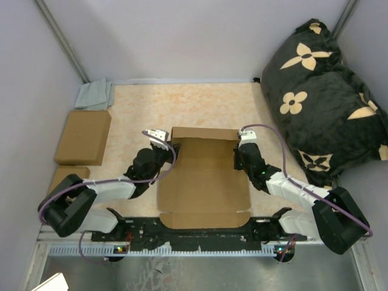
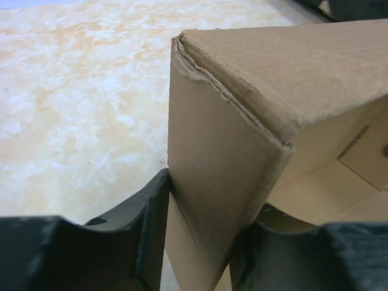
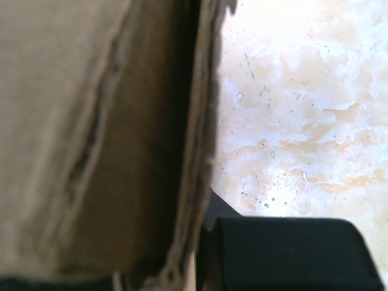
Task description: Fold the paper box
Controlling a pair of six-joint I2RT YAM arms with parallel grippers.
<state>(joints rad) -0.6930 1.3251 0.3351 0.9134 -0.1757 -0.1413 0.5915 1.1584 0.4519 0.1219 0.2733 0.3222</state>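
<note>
As left end effector closes on one of its walls and right end effector pinches another, paper box lies between.

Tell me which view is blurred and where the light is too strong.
Right wrist view: the box sits too near the lens and is blurred; the table behind looks washed out. Left wrist view: box corner sharp. Top view: even light, soft shadows.
</note>
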